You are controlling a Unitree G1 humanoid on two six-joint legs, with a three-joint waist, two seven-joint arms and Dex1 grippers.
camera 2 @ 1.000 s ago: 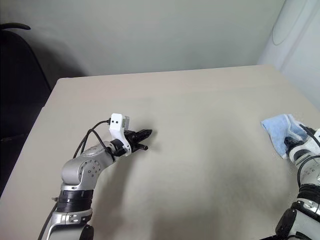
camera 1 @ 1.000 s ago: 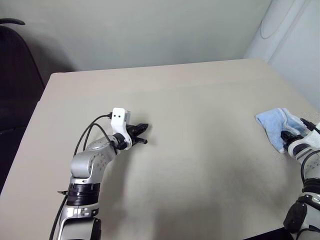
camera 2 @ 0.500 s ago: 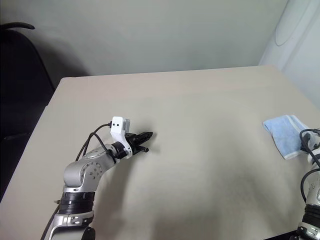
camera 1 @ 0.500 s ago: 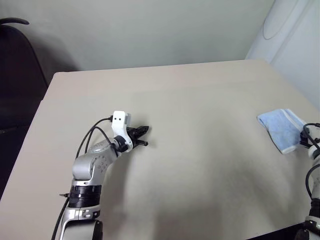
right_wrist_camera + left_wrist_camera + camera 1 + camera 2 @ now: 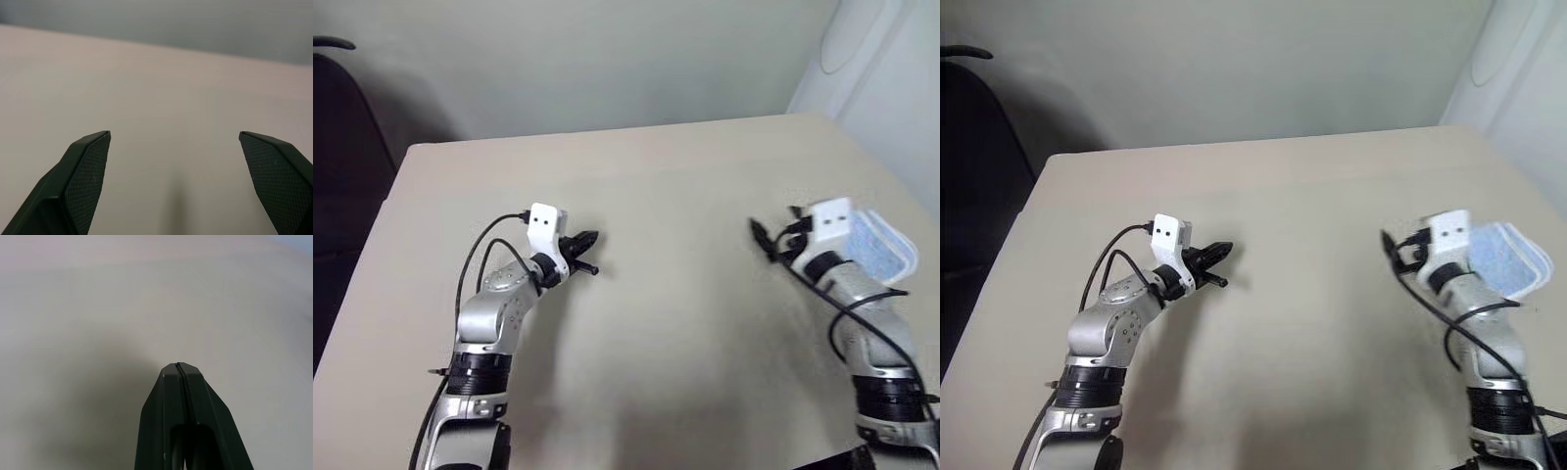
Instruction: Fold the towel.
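Observation:
The towel [image 5: 883, 246] is a small light-blue cloth with white edging, lying folded near the table's right edge. My right gripper [image 5: 764, 243] hovers over the table just left of the towel and apart from it. It is open, with bare table showing between its wide-spread fingers [image 5: 90, 161] in the right wrist view. My left gripper [image 5: 593, 237] is over the left half of the table, far from the towel. It is shut on nothing, and its fingers [image 5: 168, 396] press together in the left wrist view.
The beige table [image 5: 675, 186] stretches between the two arms. A dark chair [image 5: 337, 147] stands off the table's left edge. A white rounded object [image 5: 876, 69] stands beyond the back right corner. A pale wall runs behind the far edge.
My right gripper let go of the towel, opened wide, and swung left and up away from it. The towel stays at the right edge. The left gripper kept its place.

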